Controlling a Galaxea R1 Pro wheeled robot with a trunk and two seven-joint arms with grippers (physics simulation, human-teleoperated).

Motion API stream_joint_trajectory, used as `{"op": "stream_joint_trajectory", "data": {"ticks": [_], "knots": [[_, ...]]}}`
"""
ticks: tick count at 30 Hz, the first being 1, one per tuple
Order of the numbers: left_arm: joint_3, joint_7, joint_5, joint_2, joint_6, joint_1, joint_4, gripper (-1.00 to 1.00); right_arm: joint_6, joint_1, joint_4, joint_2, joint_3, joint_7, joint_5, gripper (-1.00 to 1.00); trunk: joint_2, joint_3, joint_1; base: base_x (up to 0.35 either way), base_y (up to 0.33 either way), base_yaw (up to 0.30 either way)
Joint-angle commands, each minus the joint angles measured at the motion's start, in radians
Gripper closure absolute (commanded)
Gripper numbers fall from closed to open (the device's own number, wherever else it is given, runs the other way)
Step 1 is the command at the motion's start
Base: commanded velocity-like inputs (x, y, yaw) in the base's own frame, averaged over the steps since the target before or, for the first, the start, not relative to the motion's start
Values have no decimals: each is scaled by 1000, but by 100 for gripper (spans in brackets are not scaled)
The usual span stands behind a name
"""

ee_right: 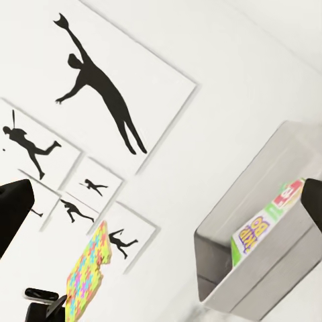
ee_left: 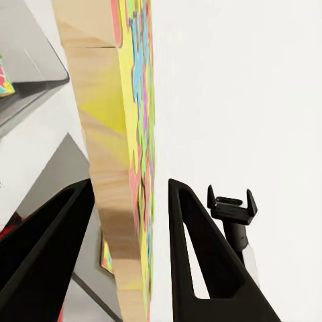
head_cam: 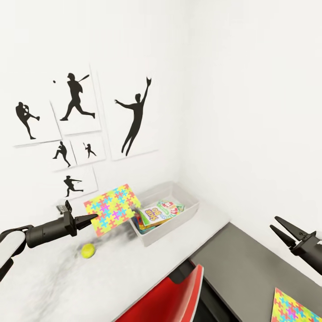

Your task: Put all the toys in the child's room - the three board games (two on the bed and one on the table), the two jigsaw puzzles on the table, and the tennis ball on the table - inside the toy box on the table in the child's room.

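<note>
My left gripper (head_cam: 92, 219) is shut on the edge of a multicolour jigsaw puzzle (head_cam: 111, 208), held tilted in the air just left of the grey toy box (head_cam: 187, 214). In the left wrist view the puzzle (ee_left: 121, 134) stands edge-on between the two black fingers (ee_left: 194, 255). Board games (head_cam: 158, 213) lie inside the toy box, and the right wrist view shows one game (ee_right: 265, 228) leaning in the box (ee_right: 221, 268). The tennis ball (head_cam: 88, 251) rests on the light grey table (head_cam: 53, 286) below the held puzzle. A second jigsaw puzzle (head_cam: 293, 308) lies on the dark grey top. My right gripper (head_cam: 279, 230) hangs open above that top.
A red chair back (head_cam: 172, 297) rises at the table's front edge. Black baseball-silhouette prints (head_cam: 76, 96) hang on the white wall behind the table. The toy box sits in the corner against two walls.
</note>
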Motion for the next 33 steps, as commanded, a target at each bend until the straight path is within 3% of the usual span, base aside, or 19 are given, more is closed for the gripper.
{"op": "stream_joint_trajectory", "data": {"ticks": [1,7,24,27,29,33], "knots": [[-2,-6,-2,1,2,-1,1,100,5,-1,0,0,-2,4,2,-100,-2,-2,1,132,2,49],[-2,-6,-2,1,2,-1,1,100,1,-1,0,4,-2,6,2,-100,-2,-2,1,172,0,128],[2,5,-3,-2,1,-3,-3,100,-12,-1,0,10,0,14,11,-100,-2,-2,1,6,0,6],[-1,40,1,-8,1,-51,-4,100,-11,-1,0,9,1,14,11,-100,-2,-2,1,0,0,0],[-16,130,5,-36,4,-142,1,100,-11,-1,-1,9,3,13,11,-100,-2,-2,1,0,0,0],[-25,292,7,-142,5,-248,13,100,-10,-1,-1,7,2,13,11,-100,-2,-2,1,0,0,0]]}}
